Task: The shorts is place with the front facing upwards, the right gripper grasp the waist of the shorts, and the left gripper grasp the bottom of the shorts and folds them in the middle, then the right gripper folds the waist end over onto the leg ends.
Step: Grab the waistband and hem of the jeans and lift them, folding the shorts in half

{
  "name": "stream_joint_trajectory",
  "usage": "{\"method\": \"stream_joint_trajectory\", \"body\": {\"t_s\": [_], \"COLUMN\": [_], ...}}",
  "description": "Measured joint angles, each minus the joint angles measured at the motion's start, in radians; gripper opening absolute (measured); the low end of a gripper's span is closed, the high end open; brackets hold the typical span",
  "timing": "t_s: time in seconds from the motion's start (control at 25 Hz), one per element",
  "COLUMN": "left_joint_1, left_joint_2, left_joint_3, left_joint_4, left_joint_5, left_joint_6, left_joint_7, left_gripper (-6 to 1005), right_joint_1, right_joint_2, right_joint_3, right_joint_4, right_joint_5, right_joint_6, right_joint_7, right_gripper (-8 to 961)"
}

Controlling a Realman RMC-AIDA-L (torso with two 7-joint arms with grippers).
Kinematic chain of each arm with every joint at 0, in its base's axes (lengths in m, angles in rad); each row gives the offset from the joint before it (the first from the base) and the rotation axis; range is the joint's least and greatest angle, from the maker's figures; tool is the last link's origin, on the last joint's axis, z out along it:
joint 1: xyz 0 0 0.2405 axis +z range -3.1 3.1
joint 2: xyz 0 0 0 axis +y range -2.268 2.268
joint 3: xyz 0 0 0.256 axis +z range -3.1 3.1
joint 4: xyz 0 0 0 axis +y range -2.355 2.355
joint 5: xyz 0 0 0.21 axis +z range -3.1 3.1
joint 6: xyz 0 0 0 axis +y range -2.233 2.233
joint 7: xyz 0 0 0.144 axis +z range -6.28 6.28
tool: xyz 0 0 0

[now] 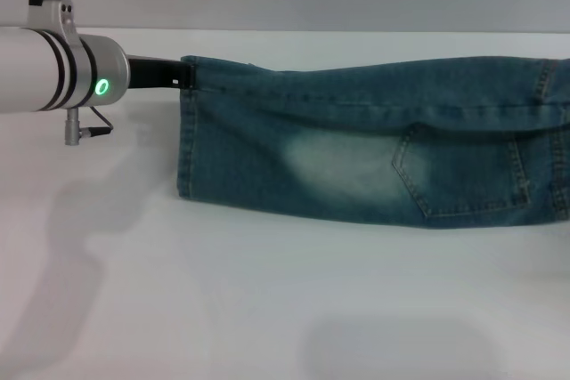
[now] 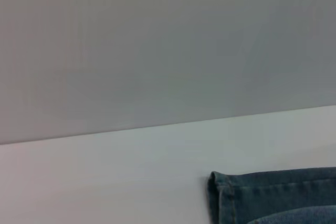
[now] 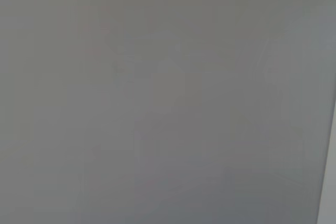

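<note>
The shorts (image 1: 356,166) are held folded lengthwise, partly raised over the white worktop (image 1: 267,291). The left gripper (image 1: 183,76) is clamped on the leg hem's far corner. The right gripper is out of sight.

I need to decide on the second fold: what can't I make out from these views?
- The waist of the shorts: cut off by the head view's right edge.
- Left gripper: fingertips hidden at the leg hem, head view.
- Right gripper: in no view; the right wrist view shows only blank grey.

head view downward over shorts (image 1: 356,157), left wrist low beside hem
</note>
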Motion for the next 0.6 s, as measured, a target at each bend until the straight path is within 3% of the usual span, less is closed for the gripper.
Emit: {"method": "stream_joint_trajectory", "body": {"t_s": [0.6], "left_joint_1": [-0.045], "left_joint_2": [0.002], "left_joint_3": [-0.069], "left_joint_4": [0.067], "left_joint_5": [0.001], "left_joint_6": [0.004], "left_joint_7": [0.04], "left_gripper": [18], "right_joint_1": [0.039], "right_joint_2": [-0.007], "right_joint_3": [-0.027], "right_joint_4": [-0.02], "right_joint_5": [0.0], "right_joint_6": [0.056], "right_joint_7": [-0.014], "right_gripper": [8]}}
